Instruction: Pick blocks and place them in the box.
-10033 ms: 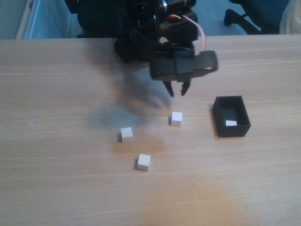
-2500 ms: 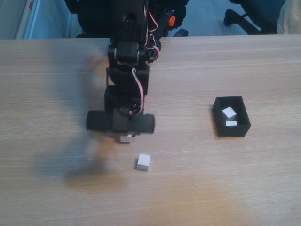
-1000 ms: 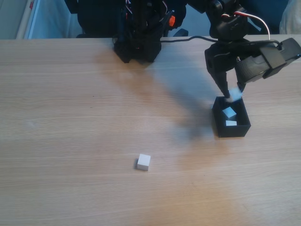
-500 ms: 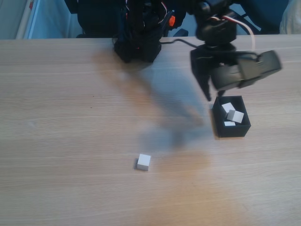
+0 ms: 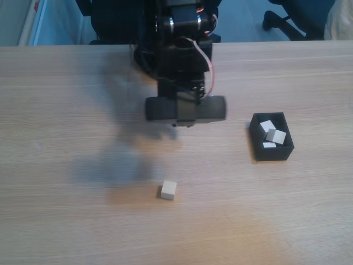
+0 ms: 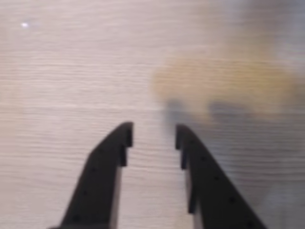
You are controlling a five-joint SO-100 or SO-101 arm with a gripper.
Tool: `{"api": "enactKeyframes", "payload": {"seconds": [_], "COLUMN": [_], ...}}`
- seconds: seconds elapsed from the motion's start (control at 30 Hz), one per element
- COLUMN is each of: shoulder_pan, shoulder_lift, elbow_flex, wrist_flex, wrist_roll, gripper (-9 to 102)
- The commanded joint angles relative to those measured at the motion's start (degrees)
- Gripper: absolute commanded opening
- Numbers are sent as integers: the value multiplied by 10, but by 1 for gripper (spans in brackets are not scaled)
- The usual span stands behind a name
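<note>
Gripper (image 6: 153,136) swung from box (image 5: 258,146) to mid-table, jaws apart, empty. We count three blocks boxed (one left). Risk: last block (image 5: 169,189) nudged if descent off-centre.

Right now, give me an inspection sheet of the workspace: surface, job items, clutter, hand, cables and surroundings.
Surface: light wooden table, no spills seen.
Job's things: black box at the right in the fixed view, holding three white blocks; one white block lies loose on the table, apart from the box.
Clutter: nothing seen.
Hand: hand open and empty in the wrist view, bare wood between its fingers; in the fixed view it hangs over the table's middle.
Cables: red and white wires loop along the arm.
Surroundings: chair base on the floor beyond the table's far edge.
</note>
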Motion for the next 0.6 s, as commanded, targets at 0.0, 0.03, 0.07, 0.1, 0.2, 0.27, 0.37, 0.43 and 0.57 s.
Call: {"api": "enactKeyframes", "payload": {"seconds": [0.0,0.03,0.07,0.1,0.2,0.27,0.37,0.43,0.57], "shoulder_pan": [27,32,34,36,36,35,34,34,36], "shoulder_lift": [14,12,11,7,-8,-23,-47,-63,-89], "elbow_flex": [8,13,19,25,40,41,38,34,35], "wrist_flex": [-40,-57,-74,-91,-148,-181,-218,-232,-261], "wrist_roll": [1,4,7,11,25,37,48,51,52], "gripper": [12,13,13,13,14,14,14,14,14]}}
